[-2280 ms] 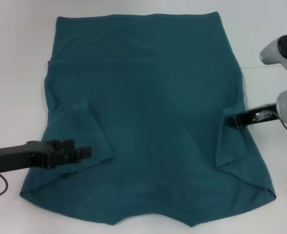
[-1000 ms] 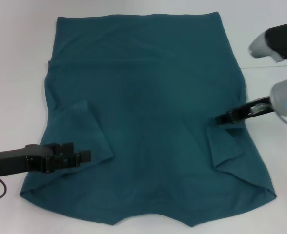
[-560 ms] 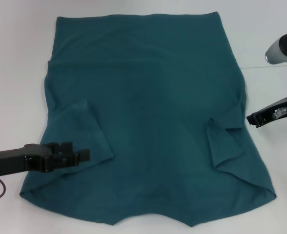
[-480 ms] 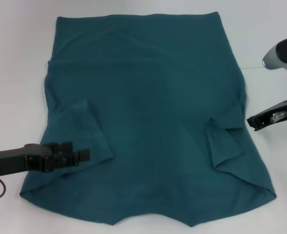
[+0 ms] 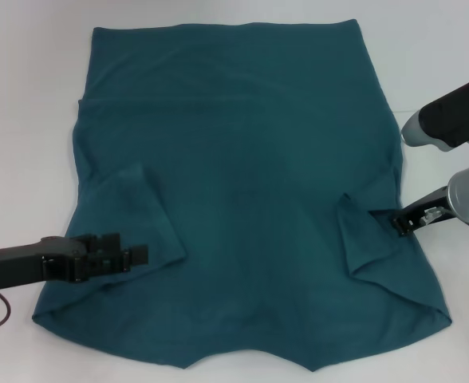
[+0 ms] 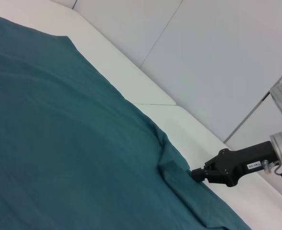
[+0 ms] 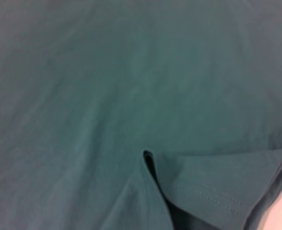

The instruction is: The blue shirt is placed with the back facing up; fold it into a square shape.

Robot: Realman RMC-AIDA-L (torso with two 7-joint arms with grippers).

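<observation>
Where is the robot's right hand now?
In the head view, the right gripper is at the right edge of the blue shirt, touching it beside the folded-in sleeve.

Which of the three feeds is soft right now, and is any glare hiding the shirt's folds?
Right wrist view: soft, close on the blue shirt, sleeve hem stitching barely readable. Head view: sharp, evenly lit, no glare, both folded sleeves clear. Left wrist view: crisp, showing the right gripper at the shirt's edge.

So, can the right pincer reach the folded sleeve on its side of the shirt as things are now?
Probably yes. The right pincer is already at the edge of the blue shirt, beside the folded sleeve, and nothing lies between them.
</observation>
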